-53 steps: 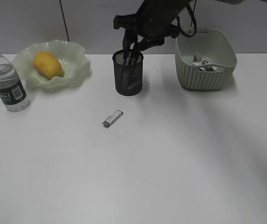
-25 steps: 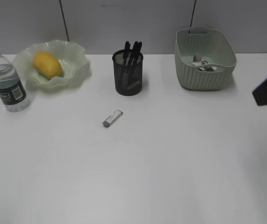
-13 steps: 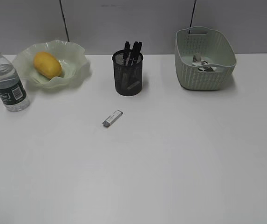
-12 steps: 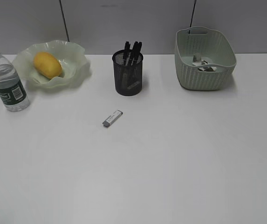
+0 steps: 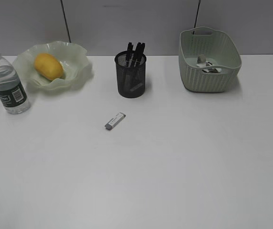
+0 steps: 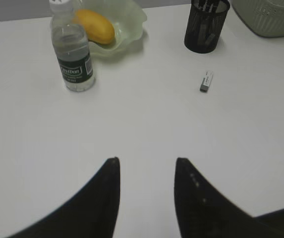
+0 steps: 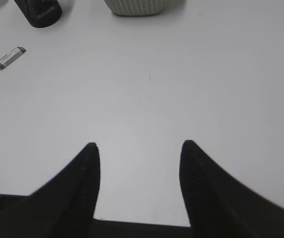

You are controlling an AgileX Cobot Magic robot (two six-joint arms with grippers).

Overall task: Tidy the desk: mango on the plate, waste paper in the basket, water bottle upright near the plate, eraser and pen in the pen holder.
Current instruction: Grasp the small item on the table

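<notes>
With both hands empty and parted, the left hand (image 6: 146, 166) should straddle the eraser (image 6: 206, 81) ahead-right across its narrow width

wall (image 5: 126, 24): plain grey panels across the back of the exterior view | seams: 2 dark vertical lines, left seam (image 5: 65, 21) and right seam (image 5: 198, 12), well apart | left wrist view: grey wall strip at top left | right wrist view: dark strip (image 7: 142, 230) along the bottom edge, detail unclear
</notes>
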